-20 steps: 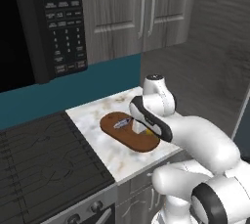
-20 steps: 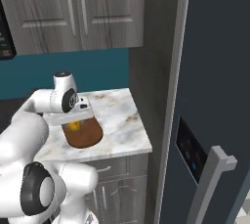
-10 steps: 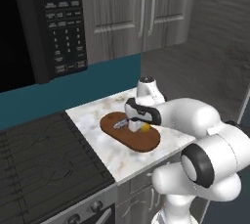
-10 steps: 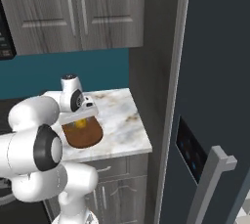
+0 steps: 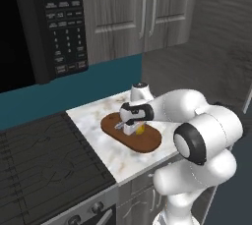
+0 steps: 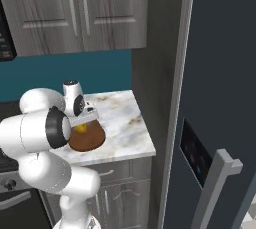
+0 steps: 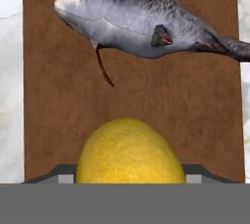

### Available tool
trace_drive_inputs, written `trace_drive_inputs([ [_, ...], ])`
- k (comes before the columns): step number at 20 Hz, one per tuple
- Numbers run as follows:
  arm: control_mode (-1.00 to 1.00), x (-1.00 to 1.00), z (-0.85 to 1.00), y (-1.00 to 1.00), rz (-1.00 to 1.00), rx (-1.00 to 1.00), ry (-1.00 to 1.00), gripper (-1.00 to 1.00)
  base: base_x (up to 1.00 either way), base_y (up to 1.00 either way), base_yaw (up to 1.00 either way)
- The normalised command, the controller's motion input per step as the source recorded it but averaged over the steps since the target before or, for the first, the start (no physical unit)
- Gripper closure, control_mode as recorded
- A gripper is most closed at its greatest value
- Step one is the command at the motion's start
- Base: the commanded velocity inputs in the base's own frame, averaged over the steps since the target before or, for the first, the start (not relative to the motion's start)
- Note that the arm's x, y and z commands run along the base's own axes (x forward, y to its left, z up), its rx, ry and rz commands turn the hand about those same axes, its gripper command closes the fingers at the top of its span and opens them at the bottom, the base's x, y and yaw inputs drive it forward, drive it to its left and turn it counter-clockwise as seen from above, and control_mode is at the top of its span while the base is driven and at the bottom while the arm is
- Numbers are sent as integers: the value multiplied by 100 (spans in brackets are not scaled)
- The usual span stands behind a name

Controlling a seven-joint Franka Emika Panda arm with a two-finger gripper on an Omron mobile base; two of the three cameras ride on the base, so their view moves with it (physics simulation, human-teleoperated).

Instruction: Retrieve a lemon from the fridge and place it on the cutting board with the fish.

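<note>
Left base view: the arm has swung left since a second ago, and the gripper (image 5: 131, 129) now sits low over the board (image 5: 147, 143) at frame centre, lemon (image 5: 140, 130) just beside it.

Right base view: lemon (image 6: 82, 128) on the board (image 6: 92, 140), left of centre; fridge (image 6: 225, 73) open at right.

Hand view: lemon (image 7: 130, 152) at bottom centre, over bare board (image 7: 171, 105), fish (image 7: 146, 25) above. Jaws stand wide about it; whether they grip, I cannot tell. Placement looks all but done.

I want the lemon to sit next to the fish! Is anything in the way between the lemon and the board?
Nothing visible is in the way. The lemon is already right over the cutting board, with bare wood between it and the fish. The gripper is low over the board too.
</note>
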Motion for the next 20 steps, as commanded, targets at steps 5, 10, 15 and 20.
trace_drive_inputs([
  [5, -100, 18, -27, 1, 0, 0, 0, 100, 0, 0, 0],
  [10, -100, 16, -27, 0, 0, 0, 0, -100, 0, 0, 0],
  [15, -100, 4, -9, 0, 0, 0, 0, -100, 0, 0, 0],
  [20, -100, 0, 0, 1, 0, 0, 3, -100, 0, 0, 0],
])
